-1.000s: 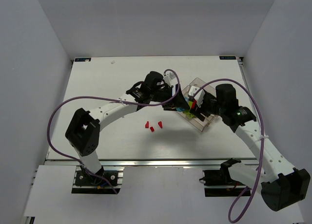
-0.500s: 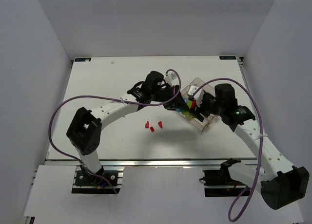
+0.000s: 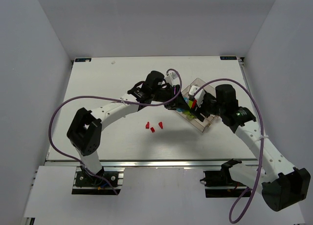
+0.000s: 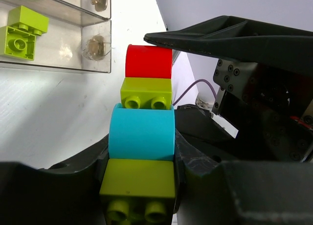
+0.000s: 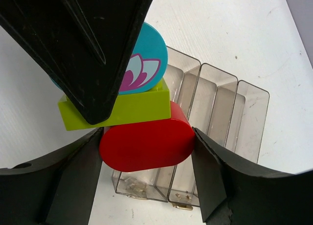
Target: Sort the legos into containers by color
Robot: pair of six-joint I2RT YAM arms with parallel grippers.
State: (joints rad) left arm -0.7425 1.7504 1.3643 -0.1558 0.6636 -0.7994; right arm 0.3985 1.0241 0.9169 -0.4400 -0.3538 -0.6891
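Note:
A stack of legos (image 3: 188,103) hangs between my two grippers, just above the clear divided tray (image 3: 204,123). My left gripper (image 4: 141,154) is shut on the stack's end, a yellow-green brick (image 4: 138,186) and a cyan piece (image 4: 142,132). Beyond these come a second yellow-green brick (image 4: 145,93) and a red piece (image 4: 149,61). My right gripper (image 5: 146,142) is shut on that red piece (image 5: 146,139), with the yellow-green brick (image 5: 117,110) and the cyan piece (image 5: 144,63) behind it. Two yellow-green bricks lie in the tray (image 4: 58,49).
Three small red bricks (image 3: 152,126) lie loose on the white table, left of the tray. The tray (image 5: 220,107) has empty compartments under my right gripper. Purple cables loop over both arms.
My left gripper and the stack have stayed in place since a second ago. Almost nothing has moved in the last half second.

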